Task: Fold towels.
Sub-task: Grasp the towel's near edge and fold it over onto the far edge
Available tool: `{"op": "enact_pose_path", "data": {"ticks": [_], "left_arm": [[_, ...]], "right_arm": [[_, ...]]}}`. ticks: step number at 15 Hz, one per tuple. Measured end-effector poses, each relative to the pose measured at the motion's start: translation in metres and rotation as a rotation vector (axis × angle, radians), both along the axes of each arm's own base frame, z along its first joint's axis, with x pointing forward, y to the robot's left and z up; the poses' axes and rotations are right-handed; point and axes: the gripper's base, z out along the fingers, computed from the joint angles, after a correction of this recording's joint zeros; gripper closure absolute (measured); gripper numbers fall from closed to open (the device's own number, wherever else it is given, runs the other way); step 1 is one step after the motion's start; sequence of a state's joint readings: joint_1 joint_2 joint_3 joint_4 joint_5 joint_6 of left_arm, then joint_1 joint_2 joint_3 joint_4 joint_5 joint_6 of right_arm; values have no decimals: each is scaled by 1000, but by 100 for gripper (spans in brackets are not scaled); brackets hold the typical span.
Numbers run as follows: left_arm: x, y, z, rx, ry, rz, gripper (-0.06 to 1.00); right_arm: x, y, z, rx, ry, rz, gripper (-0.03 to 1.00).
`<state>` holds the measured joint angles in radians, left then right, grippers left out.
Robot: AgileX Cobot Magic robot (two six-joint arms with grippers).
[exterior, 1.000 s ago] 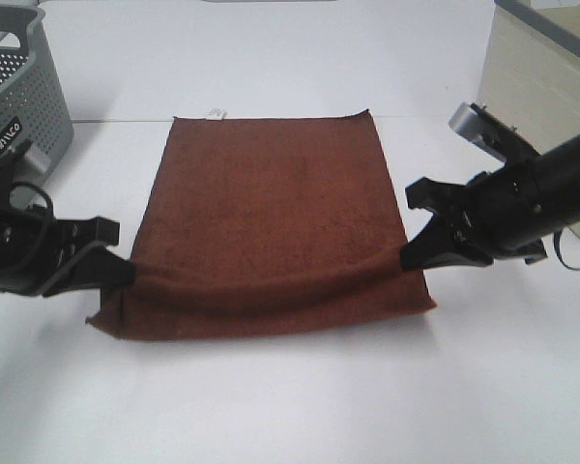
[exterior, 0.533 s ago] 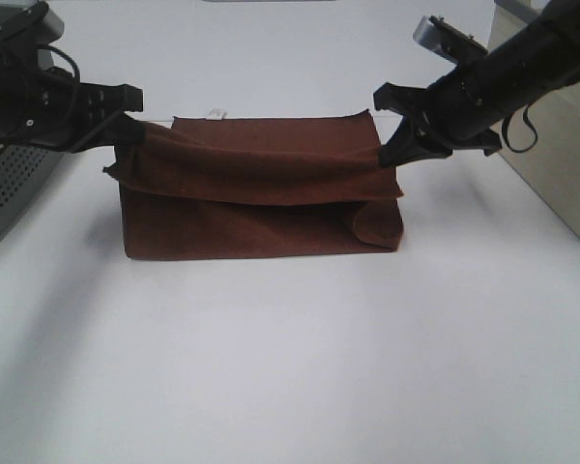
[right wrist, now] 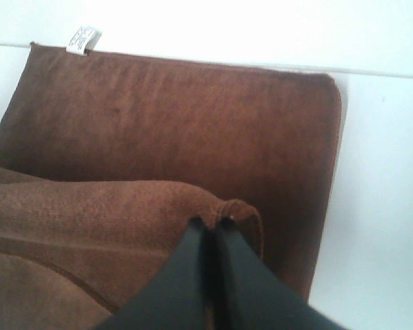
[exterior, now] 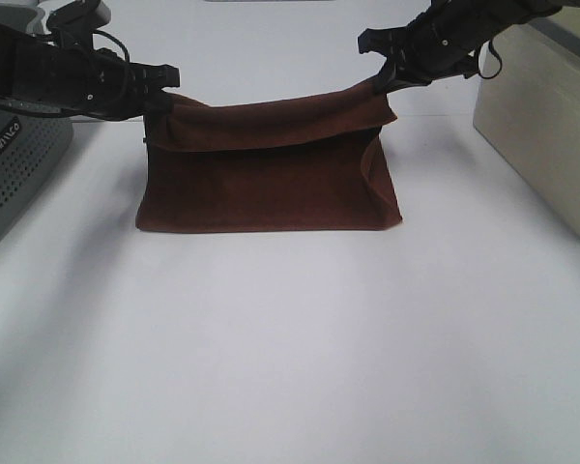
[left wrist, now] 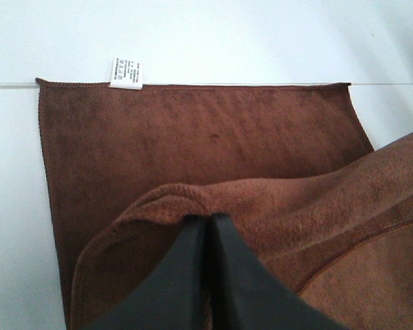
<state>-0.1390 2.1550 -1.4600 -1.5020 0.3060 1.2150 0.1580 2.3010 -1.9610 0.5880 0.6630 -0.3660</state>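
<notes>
The reddish-brown towel (exterior: 271,179) lies on the white table, its near edge lifted and carried over toward the far edge. My left gripper (exterior: 159,95) is shut on the lifted left corner. My right gripper (exterior: 385,75) is shut on the lifted right corner. The held edge hangs between them above the far part of the towel. In the left wrist view the shut gripper (left wrist: 210,221) pinches the fold over the flat towel (left wrist: 193,137), with the white tag (left wrist: 125,73) on its far edge. The right wrist view shows the gripper (right wrist: 210,223) shut on the fold, and the tag (right wrist: 82,38).
A grey perforated basket (exterior: 10,155) stands at the left edge of the table. A beige box (exterior: 546,116) stands at the right. The white table (exterior: 290,348) stretches in front of the towel.
Both grippers have carried the towel's near edge up and away toward the far edge. The towel has gone from flat to folded over on itself.
</notes>
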Motion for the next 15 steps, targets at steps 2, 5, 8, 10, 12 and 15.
{"op": "enact_pose_path", "data": {"ticks": [2,5,8,10,12,15], "left_arm": [[18,-1,-9,9,-20,17,94],[45,2,-20,44,-65,80,94],[67,0,-43,35,-78,91,94],[74,-2,-57,31,-73,90,94],[76,-2,-61,30,-73,93,94],[76,-2,-61,37,-78,89,92]], "right_arm": [[15,2,-9,-4,-24,-2,97],[32,1,-31,-39,-57,-8,97],[43,-1,-52,-64,-99,-44,97],[48,-2,-64,-71,-121,-67,97],[52,-3,-67,-73,-157,-94,97],[54,-4,-65,-73,-182,-107,97]]}}
